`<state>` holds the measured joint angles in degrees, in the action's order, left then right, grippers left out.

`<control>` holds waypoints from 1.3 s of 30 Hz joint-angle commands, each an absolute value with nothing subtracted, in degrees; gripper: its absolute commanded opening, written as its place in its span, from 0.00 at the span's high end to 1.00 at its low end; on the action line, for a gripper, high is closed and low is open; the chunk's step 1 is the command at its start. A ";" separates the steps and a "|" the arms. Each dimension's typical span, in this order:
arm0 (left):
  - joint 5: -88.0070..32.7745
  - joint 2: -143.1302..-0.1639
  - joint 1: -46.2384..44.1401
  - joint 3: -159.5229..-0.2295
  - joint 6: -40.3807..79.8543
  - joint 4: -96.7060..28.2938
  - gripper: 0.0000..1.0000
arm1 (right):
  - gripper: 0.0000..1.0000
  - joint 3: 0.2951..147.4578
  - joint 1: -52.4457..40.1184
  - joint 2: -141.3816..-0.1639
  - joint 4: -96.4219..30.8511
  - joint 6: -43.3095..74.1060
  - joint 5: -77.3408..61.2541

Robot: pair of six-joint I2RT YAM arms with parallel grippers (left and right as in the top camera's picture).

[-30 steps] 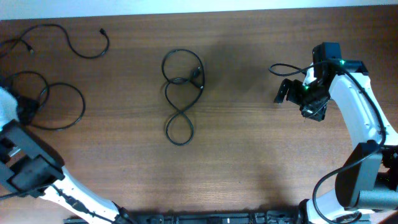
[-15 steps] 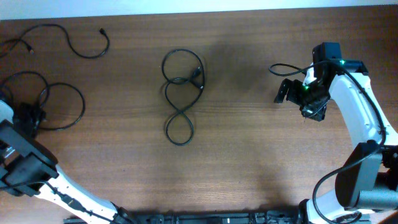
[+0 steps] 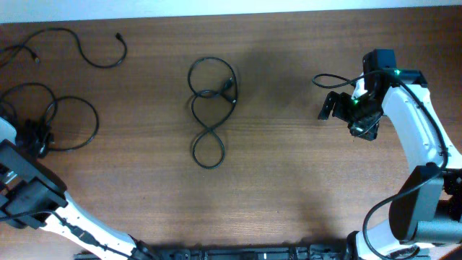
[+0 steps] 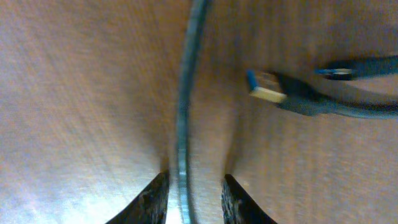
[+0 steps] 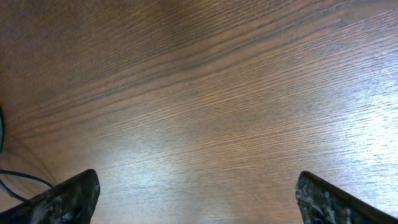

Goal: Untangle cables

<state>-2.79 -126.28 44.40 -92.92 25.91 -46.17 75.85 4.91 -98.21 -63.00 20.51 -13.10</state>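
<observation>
Several black cables lie on the wooden table (image 3: 289, 180). A figure-eight cable (image 3: 209, 108) is in the middle. A loose cable (image 3: 94, 61) curves at the top left. A cable of two loops (image 3: 76, 123) lies at the left edge. My left gripper (image 3: 32, 137) is low over that looped cable. In the left wrist view its fingertips (image 4: 152, 199) stand narrowly apart on either side of a strand of cable (image 4: 183, 112), not pinching it. A USB plug (image 4: 268, 87) lies just to the right. My right gripper (image 3: 332, 107) is wide open and empty over bare wood (image 5: 199, 199).
The right arm's own thick wire (image 3: 328, 78) loops beside its wrist. The table's back edge (image 3: 231, 13) runs along the top. A dark strand (image 5: 18, 180) shows at the left edge of the right wrist view.
My left arm has shifted at the left edge and come down onto the looped cable. The right arm and the middle cable have not moved.
</observation>
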 commanded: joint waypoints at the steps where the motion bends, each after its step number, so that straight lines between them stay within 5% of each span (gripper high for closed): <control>1: -8.54 -132.07 44.25 -91.59 26.09 -45.41 0.85 | 0.02 76.07 4.91 -97.56 -63.16 19.92 -12.82; 5: -13.13 -132.60 43.53 -91.59 26.06 -43.51 1.00 | 0.02 76.05 4.91 -97.56 -63.18 19.92 -12.82; 21: -20.25 -133.88 39.79 -91.59 37.08 -35.62 1.00 | 0.02 76.05 4.91 -97.56 -63.16 19.92 -12.82; 33: -21.34 -126.45 46.26 -92.92 36.67 -36.73 0.74 | 0.02 76.07 4.91 -97.56 -63.16 19.92 -12.82; 39: -30.22 -118.37 44.99 -92.92 25.96 -36.69 0.47 | 0.02 76.05 4.91 -97.56 -63.18 19.92 -12.82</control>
<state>-24.23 -124.38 46.59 -93.01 32.36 -36.82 75.85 4.91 -98.21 -63.00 20.53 -13.10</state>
